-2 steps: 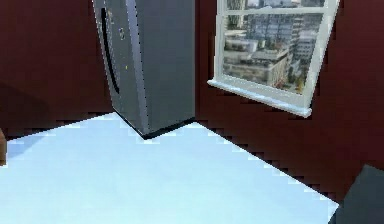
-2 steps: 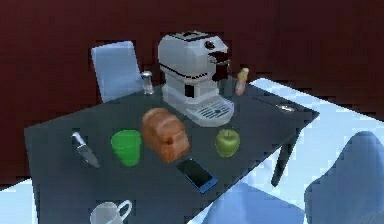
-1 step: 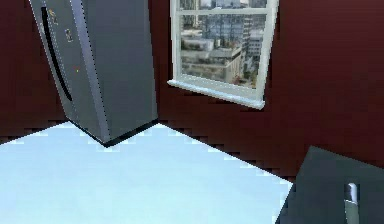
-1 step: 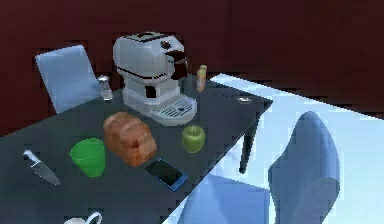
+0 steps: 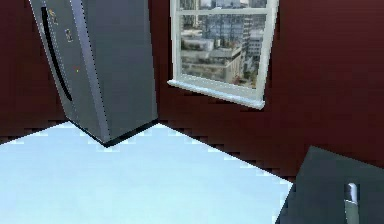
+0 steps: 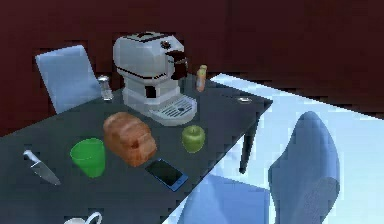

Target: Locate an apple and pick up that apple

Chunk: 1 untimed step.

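Note:
A small green apple (image 6: 193, 138) sits on a dark tabletop (image 6: 235, 110) in the arm side view, just right of a loaf of bread (image 6: 130, 137) and in front of a white coffee machine (image 6: 152, 72). A corner of the dark table (image 5: 330, 185) with a knife handle (image 5: 350, 200) on it lies at the forward view's bottom right.
On the table lie a green cup (image 6: 89, 156), a phone (image 6: 166, 174), a knife (image 6: 40, 166), a shaker (image 6: 105, 87) and a slim bottle (image 6: 201, 78). Blue chairs (image 6: 66, 78) (image 6: 300, 175) flank it. Ahead stand a grey fridge (image 5: 95, 65) and a window (image 5: 225, 45) in a dark red wall.

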### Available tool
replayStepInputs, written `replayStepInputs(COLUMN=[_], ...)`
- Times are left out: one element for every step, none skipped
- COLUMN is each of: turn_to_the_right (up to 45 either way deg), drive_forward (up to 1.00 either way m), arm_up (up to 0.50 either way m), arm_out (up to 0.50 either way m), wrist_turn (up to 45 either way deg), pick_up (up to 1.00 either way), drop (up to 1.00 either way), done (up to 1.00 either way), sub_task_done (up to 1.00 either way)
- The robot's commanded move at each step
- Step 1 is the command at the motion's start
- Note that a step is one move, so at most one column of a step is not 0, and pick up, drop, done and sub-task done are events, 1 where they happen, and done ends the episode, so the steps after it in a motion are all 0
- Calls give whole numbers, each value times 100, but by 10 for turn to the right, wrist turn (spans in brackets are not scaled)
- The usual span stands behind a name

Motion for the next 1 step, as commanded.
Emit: replayStepInputs(turn_to_the_right=[0], drive_forward=[0], arm_up=[38], arm_out=[0], wrist_turn=[0], pick_up=[0], drop=[0], done=[0], sub_task_done=[0])
